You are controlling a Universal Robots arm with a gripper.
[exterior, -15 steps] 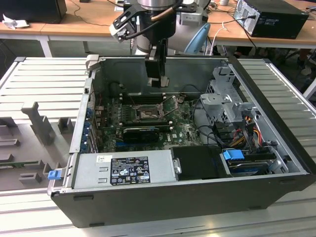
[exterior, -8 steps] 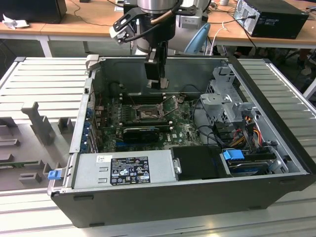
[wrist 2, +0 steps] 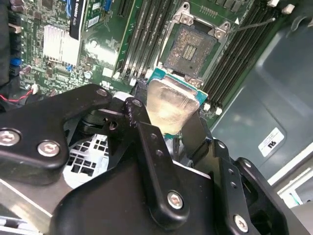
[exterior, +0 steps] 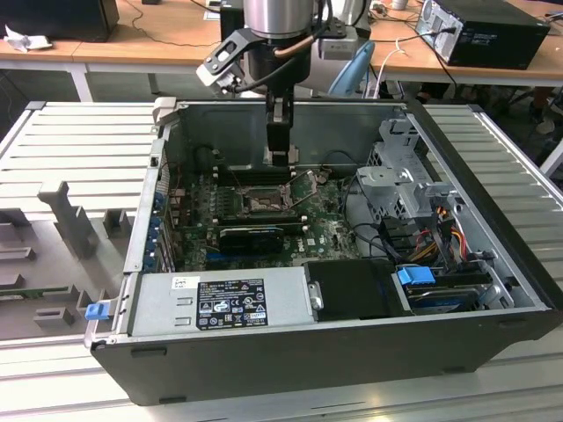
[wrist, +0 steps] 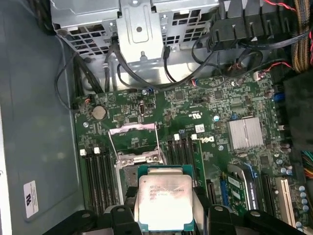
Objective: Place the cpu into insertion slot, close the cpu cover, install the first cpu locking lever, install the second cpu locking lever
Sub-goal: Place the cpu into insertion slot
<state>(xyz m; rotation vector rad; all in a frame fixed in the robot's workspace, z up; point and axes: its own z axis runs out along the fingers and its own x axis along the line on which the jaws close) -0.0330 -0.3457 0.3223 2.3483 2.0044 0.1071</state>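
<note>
My gripper [exterior: 280,160] hangs inside the open computer case, above the back of the green motherboard. It is shut on the cpu [wrist 2: 168,104], a flat square silvery chip with a green edge, held by two opposite sides between the black fingers [wrist 2: 139,117]. In the first wrist view the cpu [wrist: 164,199] hovers over the insertion slot [wrist: 128,172] and hides most of it. In the second wrist view the insertion slot [wrist 2: 190,48] lies bare and dark, just beyond the chip. The cpu cover [wrist: 132,131] stands raised open, with a thin lever rod [wrist: 111,147] beside it.
Long black memory slots [wrist 2: 146,34] flank the socket. A black card [exterior: 251,236] lies in front of it, and the power supply [exterior: 229,299] sits at the case front. A metal drive cage [exterior: 400,176] with cables stands at the exterior view's right. A silver heatsink [wrist: 243,133] sits on the board.
</note>
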